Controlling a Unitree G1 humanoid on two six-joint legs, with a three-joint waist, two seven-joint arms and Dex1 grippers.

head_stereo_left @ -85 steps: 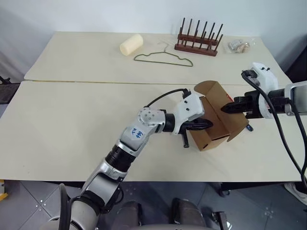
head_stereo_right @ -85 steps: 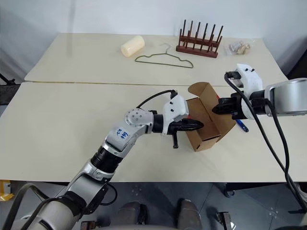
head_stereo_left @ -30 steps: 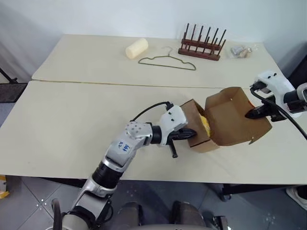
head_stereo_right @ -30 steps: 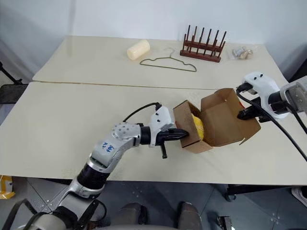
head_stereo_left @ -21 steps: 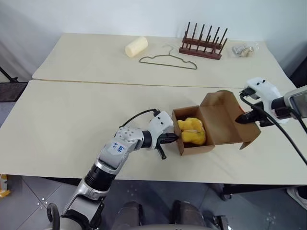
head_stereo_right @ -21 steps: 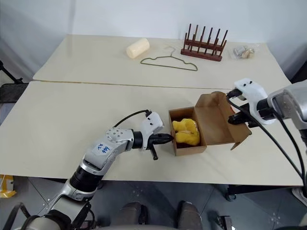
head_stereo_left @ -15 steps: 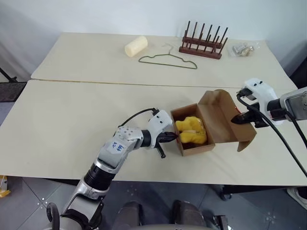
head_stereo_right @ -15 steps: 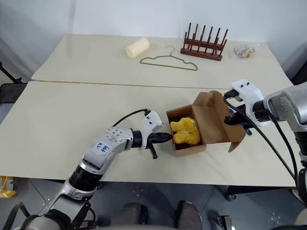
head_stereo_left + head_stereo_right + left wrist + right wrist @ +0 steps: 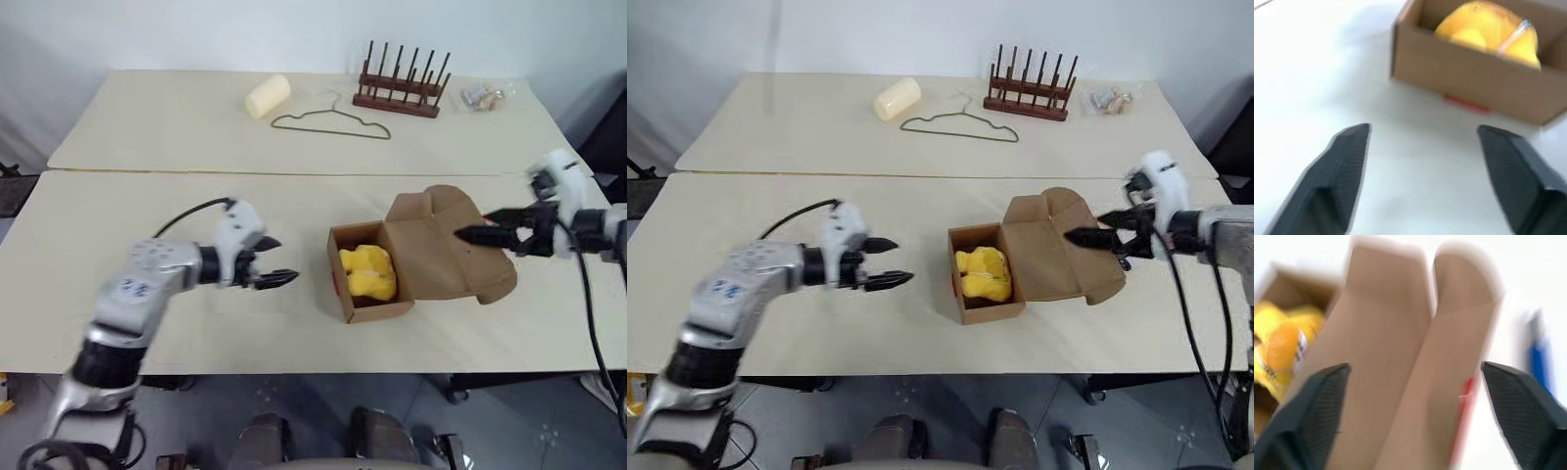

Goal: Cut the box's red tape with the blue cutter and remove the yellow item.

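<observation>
The brown box sits open on the near table, its flaps folded out to the right. The yellow item lies inside it, also visible in the left wrist view. Red tape shows on the box wall facing my left gripper and on a flap edge. The blue cutter lies on the table beyond the flaps. My left gripper is open and empty, a hand's width left of the box. My right gripper is open over the flaps, holding nothing.
On the far table lie a cream roll, a wire hanger, a wooden peg rack and a small clear bag. A seam separates the two tables. Bare tabletop stretches left of the box.
My left gripper has pulled away leftward from the box wall and opened. My right gripper has let go of the flap and opened. The flaps now lie spread to the right.
</observation>
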